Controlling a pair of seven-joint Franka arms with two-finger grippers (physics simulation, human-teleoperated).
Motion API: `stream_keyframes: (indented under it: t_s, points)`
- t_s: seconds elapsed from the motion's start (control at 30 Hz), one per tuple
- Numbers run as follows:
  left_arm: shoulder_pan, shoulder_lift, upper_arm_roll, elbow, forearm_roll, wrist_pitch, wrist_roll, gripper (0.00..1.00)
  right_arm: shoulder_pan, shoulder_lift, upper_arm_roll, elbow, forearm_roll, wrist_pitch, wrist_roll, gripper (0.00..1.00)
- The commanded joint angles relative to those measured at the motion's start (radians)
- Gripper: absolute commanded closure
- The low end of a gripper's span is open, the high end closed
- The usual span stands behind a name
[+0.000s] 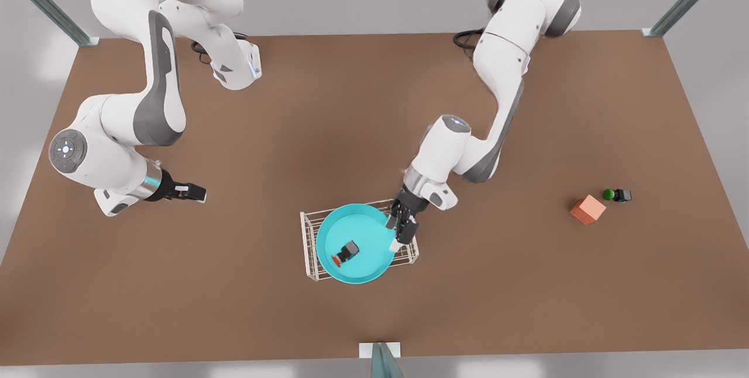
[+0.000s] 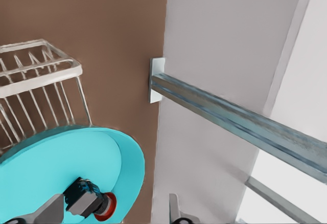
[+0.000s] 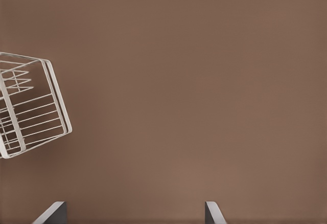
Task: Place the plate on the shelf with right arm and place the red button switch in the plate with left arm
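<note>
- The brown table (image 1: pixel 526 284) carries everything. The front view takes in its whole top; the right wrist view sees a bare stretch of it with one end of the shelf.
- The right arm (image 1: pixel 158 85) stands at the front view's left. The right gripper (image 1: pixel 196 192) hangs over bare table, well apart from the shelf. In its wrist view the two fingers (image 3: pixel 52 211) stand wide apart with nothing between them.
- The left arm (image 1: pixel 497 68) reaches in from the front view's right. The left gripper (image 1: pixel 402 232) is over the plate's rim on that side. Its wrist view shows its fingers (image 2: pixel 48 209) spread apart, holding nothing, and a metal frame beam (image 2: pixel 240 127) past the table edge.
- The shelf (image 1: pixel 308 249), a white wire rack, stands near the table's front middle.
- The plate (image 1: pixel 363 232), turquoise, rests on top of the shelf, its rim overhanging the front rods.
- An orange-pink cube (image 1: pixel 587 209) sits far to the front view's right.
- The red button switch (image 1: pixel 345 252) lies on its side in the plate, long axis diagonal, red cap pointing to the front view's lower left.
- A green-capped switch (image 1: pixel 617 195) lies just beside the cube.
</note>
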Motion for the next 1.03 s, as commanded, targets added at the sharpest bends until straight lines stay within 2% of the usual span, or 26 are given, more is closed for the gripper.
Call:
stream_keyframes:
  t_s: [0.0,0.03,0.07,0.1,0.13,0.2,0.4,1.0]
  points:
    - [0.158,-0.118,-0.040,-0.030,-0.038,-0.750,1.383,0.00,0.000,-0.001,-0.001,0.000,0.001,-0.001,0.000,0.00]
    - [0.286,-0.144,-0.034,0.031,-0.040,-1.035,1.872,0.00,0.000,-0.001,-0.001,0.000,0.001,-0.001,0.000,0.00]
    - [0.370,-0.147,-0.034,0.099,-0.040,-1.236,2.005,0.00,0.000,-0.001,-0.001,0.000,0.001,-0.001,0.000,0.00]
    - [0.390,-0.265,-0.028,-0.005,-0.020,-1.255,2.020,0.00,0.000,-0.001,-0.001,0.000,0.001,-0.001,0.002,0.00]
    - [0.399,-0.443,-0.022,-0.249,-0.012,-1.074,2.022,0.00,0.000,-0.001,-0.001,0.000,0.001,-0.001,0.003,0.00]
    - [0.384,-0.405,-0.040,-0.059,0.099,-1.192,2.013,0.00,0.000,-0.001,-0.001,0.000,0.001,-0.001,-0.002,0.00]
    - [0.387,-0.371,-0.037,-0.011,0.074,-1.217,1.987,0.00,0.000,-0.001,-0.001,0.000,0.001,0.001,0.000,0.00]
    - [0.395,-0.366,-0.034,-0.011,0.046,-1.217,1.990,0.00,0.002,0.002,-0.001,0.000,-0.034,-0.004,-0.015,0.00]
